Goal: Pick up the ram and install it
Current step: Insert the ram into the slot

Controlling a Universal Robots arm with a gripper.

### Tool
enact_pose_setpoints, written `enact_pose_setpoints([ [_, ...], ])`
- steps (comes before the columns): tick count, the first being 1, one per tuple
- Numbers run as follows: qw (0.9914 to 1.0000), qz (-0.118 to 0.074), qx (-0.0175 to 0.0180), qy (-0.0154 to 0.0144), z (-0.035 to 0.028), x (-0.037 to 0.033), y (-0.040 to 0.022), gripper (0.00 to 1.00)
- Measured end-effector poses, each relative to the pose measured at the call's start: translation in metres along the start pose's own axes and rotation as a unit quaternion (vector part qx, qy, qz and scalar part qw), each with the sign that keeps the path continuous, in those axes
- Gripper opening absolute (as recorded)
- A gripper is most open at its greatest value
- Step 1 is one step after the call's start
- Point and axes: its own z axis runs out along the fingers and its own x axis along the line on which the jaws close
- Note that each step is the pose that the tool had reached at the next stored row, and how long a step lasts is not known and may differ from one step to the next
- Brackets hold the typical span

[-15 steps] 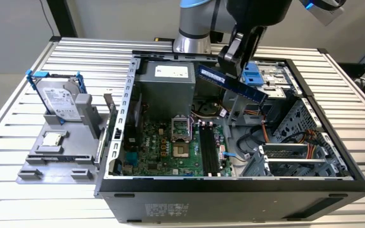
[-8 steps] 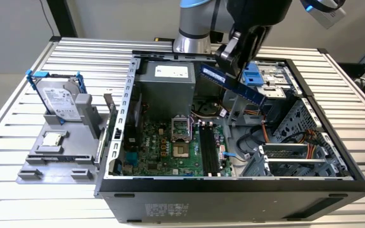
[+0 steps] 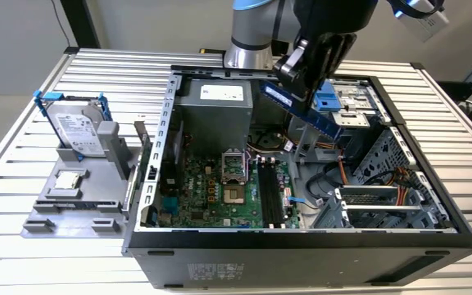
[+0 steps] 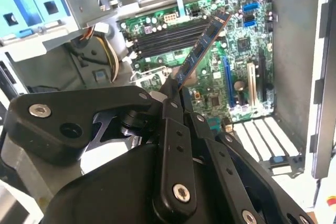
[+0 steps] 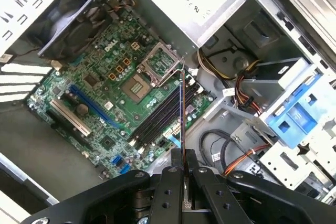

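Note:
The ram is a long blue-green stick held tilted in the air over the open computer case. My gripper is shut on its middle, above the case's back half. In the second wrist view the ram sticks out from the gripper and points toward the black memory slots. Seen edge-on in the first wrist view, the ram is a thin line from the gripper across the slots. It hangs apart from the slots, which lie on the green motherboard.
A silver hard drive in a blue frame stands on a grey fixture at the exterior view's left. Inside the case are the power supply, the processor socket, a blue drive bracket and loose cables.

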Motion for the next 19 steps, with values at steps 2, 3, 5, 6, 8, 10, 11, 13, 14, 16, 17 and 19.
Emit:
enact_pose_setpoints([
  [2, 0.99989, 0.015, 0.0008, 0.0, 0.0, 0.0, 0.0, 0.0],
  [3, 0.99976, 0.022, 0.0011, 0.0, 0.0, 0.0, 0.0, 0.0],
  [5, 0.99933, 0.036, 0.0019, -0.0001, 0.0, 0.0, 0.0, 0.0],
  [6, 0.99901, 0.044, 0.0024, 0.0, 0.0, 0.0, 0.0, 0.0],
  [8, 0.99814, 0.061, 0.0032, -0.0001, 0.0, 0.0, 0.0, 0.0],
  [10, 0.99694, 0.078, 0.0041, -0.0001, 0.0, 0.0, 0.0, 0.0],
  [11, 0.99621, 0.087, 0.0046, -0.0001, 0.0, 0.0, 0.0, 0.0],
  [13, 0.99447, 0.105, 0.0055, -0.0001, 0.0, 0.0, 0.0, 0.0],
  [14, 0.99356, 0.113, 0.006, -0.0002, 0.0, 0.0, 0.0, 0.0],
  [16, 0.99151, 0.13, 0.0069, -0.0001, 0.0, 0.0, 0.0, 0.0],
  [17, 0.99049, 0.137, 0.0072, -0.0002, 0.0, 0.0, 0.0, 0.0],
  [19, 0.98822, 0.153, 0.0081, -0.0002, 0.0, 0.0, 0.0, 0.0],
])
